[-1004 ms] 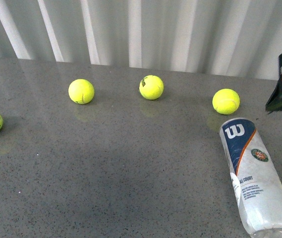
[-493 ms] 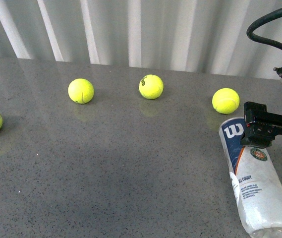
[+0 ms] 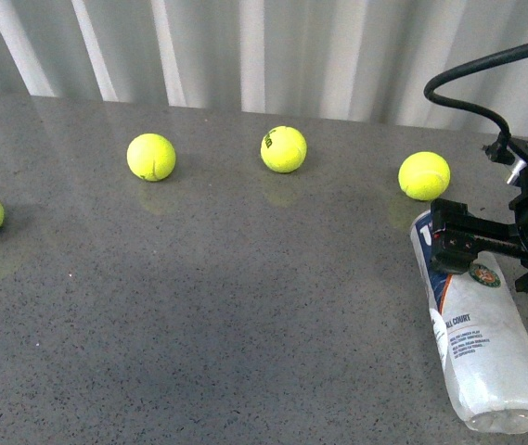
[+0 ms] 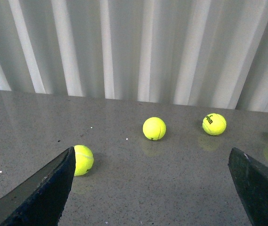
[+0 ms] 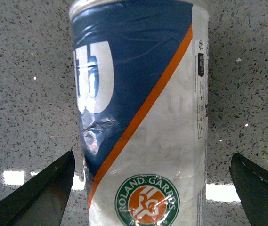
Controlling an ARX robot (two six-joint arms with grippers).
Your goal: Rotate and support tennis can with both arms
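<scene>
Where the grey speckled tabletop (image 3: 245, 306) fills the right of the front view, the clear plastic tennis can with navy, white and orange label (image 3: 486, 343) lies on its side, one end toward the camera. The black right gripper (image 3: 458, 243) hangs over its far end, and a black cable (image 3: 458, 88) loops above. Four yellow-green tennis balls (image 3: 283, 149) sit apart across the table.

Left wrist view: left gripper (image 4: 152, 188) spread wide, nothing between its fingers (image 4: 44, 193), balls beyond.

Right wrist view: fingers (image 5: 44, 188) wide apart, can between them, neither touching it.
</scene>
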